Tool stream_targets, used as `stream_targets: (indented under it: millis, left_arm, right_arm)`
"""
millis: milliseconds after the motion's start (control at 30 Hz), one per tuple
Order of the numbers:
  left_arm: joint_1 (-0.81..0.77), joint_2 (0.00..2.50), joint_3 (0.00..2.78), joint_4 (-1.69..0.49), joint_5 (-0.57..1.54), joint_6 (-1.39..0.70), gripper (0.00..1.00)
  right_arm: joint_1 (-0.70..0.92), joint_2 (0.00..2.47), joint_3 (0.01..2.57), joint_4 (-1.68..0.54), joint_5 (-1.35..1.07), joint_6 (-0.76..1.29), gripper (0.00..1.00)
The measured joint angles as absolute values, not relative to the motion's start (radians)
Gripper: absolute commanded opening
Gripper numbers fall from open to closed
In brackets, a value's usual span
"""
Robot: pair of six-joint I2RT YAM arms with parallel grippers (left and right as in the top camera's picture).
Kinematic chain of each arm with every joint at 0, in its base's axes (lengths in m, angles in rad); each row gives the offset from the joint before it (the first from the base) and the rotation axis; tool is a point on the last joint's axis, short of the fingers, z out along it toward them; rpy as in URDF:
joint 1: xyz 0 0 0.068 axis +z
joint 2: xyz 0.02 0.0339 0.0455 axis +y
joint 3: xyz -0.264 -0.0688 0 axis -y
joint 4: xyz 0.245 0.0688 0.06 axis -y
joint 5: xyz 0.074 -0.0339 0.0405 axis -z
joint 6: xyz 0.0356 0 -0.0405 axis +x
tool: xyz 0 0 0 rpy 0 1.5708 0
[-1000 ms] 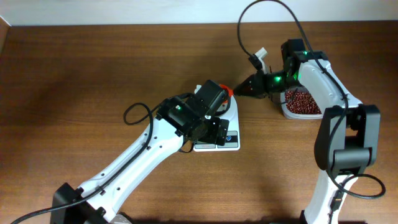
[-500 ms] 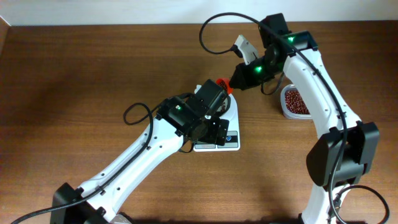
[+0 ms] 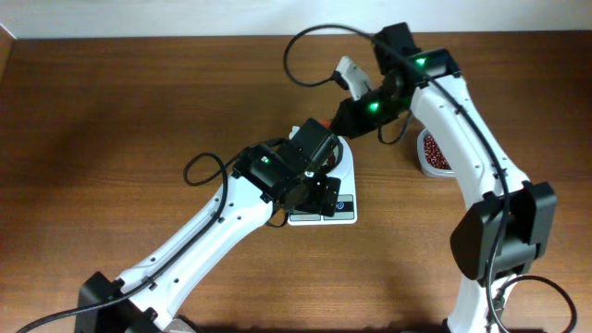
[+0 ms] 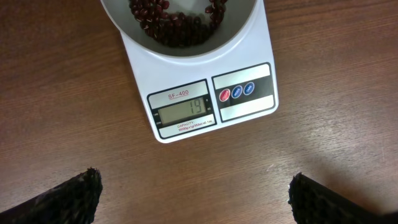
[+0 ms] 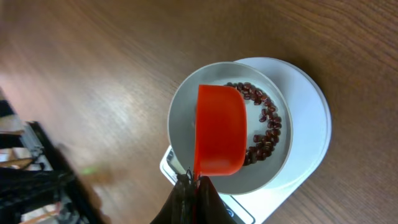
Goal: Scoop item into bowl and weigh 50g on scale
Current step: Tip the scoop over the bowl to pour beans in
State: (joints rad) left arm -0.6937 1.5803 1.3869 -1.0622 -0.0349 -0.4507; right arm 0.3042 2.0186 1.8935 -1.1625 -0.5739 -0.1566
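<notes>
Since a second ago the right arm has risen a little over the scale (image 4: pixel 142 67), bringing the scoop (image 5: pixel 217 134) along; the left arm has kept its place.

On the scale's face "SF-400" is printed above the grey display (image 4: pixel 185 112), which reads "19". The small print under the display is too fine to read. Right of the display is a short row of round buttons, the left one red and the others blue.

One scale, one bowl (image 5: pixel 179 127), one scoop and one tub are on view, with two arms. The beans (image 4: pixel 175 26) are too many to count.

The white bowl stands on the far part of the scale, near the middle of the desk (image 3: pixel 92 139). A loose layer of dark red-brown beans lies in it, gathered in an arc along one side in the right wrist view. The clear tub sits on the desk to the right of the scale, partly hidden behind the right arm, and more of the same beans show inside it.

The orange-red scoop hangs over the bowl, inside its rim as seen from above. Whether it holds beans cannot be told. The right fingers (image 5: pixel 194 186) are pressed together on the scoop's handle. The left fingers (image 4: pixel 336 202) stand wide apart with nothing between them, above the bare desk on the near side of the scale.
</notes>
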Motion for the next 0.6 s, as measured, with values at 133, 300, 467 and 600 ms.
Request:
stream_targets:
  millis: [133, 300, 467, 600]
  left_arm:
    - [-0.694, 1.580, 1.387, -1.063, -0.035, -0.451, 0.99]
    - [-0.694, 1.580, 1.387, -1.062, -0.035, -0.451, 0.99]
    - [-0.694, 1.580, 1.387, -1.063, -0.035, -0.451, 0.99]
    - [-0.694, 1.580, 1.387, -1.062, -0.035, -0.451, 0.99]
  right_arm:
    - [0.329, 2.019, 1.895, -1.171, -0.481, -0.157, 0.04]
    - [0.364, 2.019, 1.895, -1.171, -0.409, -0.184, 0.04]
    - [0.377, 2.019, 1.895, -1.159, -0.377, -0.211, 0.04]
    - [0.389, 2.019, 1.895, -1.163, -0.395, -0.274, 0.04]
